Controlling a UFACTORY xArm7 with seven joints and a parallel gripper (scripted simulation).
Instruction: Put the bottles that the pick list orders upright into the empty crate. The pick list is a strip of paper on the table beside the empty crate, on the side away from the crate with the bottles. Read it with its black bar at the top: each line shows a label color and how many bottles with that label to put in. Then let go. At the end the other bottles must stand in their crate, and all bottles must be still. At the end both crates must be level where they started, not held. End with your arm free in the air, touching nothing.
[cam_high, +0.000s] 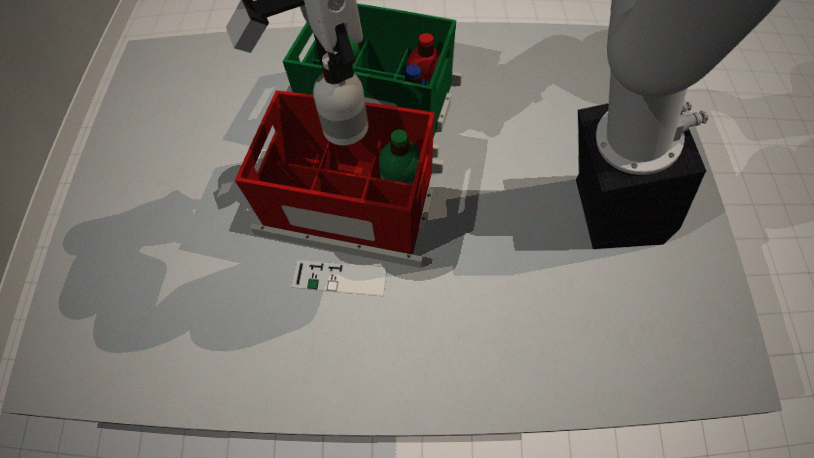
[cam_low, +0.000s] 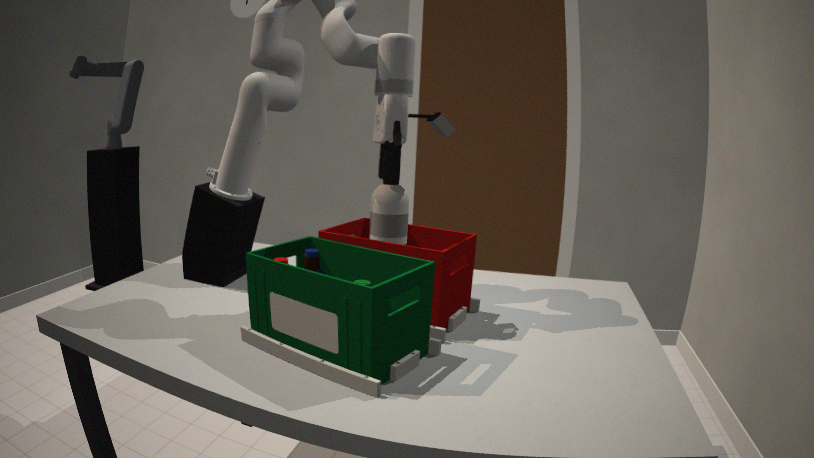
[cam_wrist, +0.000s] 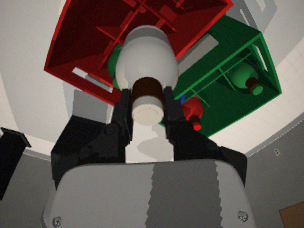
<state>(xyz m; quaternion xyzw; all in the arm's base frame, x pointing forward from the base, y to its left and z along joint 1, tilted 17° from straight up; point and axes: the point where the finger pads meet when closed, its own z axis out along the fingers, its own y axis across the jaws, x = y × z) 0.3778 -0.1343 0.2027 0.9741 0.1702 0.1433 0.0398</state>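
So the gripper (cam_high: 339, 72) is clamped on the neck of a white bottle (cam_high: 340, 111), holding it upright over the red crate (cam_high: 335, 219). From the side view the bottle's base sits just about at the crate's rim, maybe dipping slightly inside, hard to say exactly. From the top it hangs over the back row, around the middle cell, though the camera angle makes it tough to pin down which one. The wrist view shows the dark fingers pinching either side of the neck, right under a white cap (cam_wrist: 147, 89), with the bottle's rounded shoulder below and the red dividers past it. A green bottle (cam_high: 399, 156) already stands upright in the back right cell of the red crate. Behind it, close up against it, is the green crate (cam_high: 441, 79), with a red bottle (cam_high: 424, 55) and a blue-capped bottle (cam_high: 413, 73) next to each other on its right side. The wrist view also shows another green one (cam_wrist: 242, 77) in that crate. The pick list (cam_high: 339, 278) lies flat on the table (cam_high: 512, 341) in front of the red crate, with a black bar at its left end, then a green square and a white square, each marked 1. Both crates sit level on the table.
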